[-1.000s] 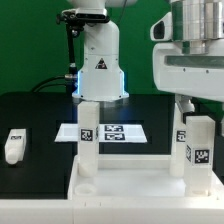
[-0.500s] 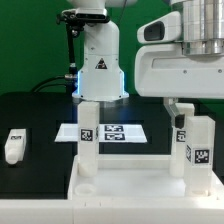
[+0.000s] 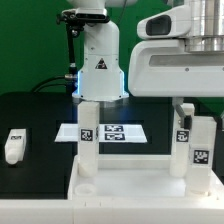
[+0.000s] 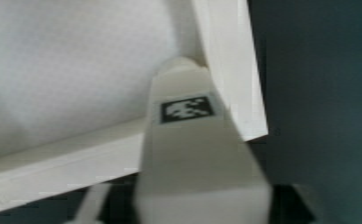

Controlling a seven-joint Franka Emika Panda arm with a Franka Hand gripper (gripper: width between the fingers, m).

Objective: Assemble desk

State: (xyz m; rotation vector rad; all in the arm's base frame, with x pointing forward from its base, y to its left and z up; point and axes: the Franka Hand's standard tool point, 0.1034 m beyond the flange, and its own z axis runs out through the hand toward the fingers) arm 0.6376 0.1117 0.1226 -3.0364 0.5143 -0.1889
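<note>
Your gripper [image 3: 188,110] hangs over the leg [image 3: 196,152], which stands upright in a corner socket of the desk top [image 3: 130,180], at about four o'clock in the exterior view. The wrist view looks straight down that leg. It fills the space between the fingers, but I cannot tell whether the jaws pinch it or merely flank it.

My reading is that you are seating this leg. Keep the wrist plumb over the socket, let the pads bear on flat faces, and work it down without dragging the top sideways. Match its stance to the second leg [image 3: 88,140], at nine o'clock of it. The loose leg [image 3: 14,145] lies farther out toward nine o'clock, waiting.
</note>
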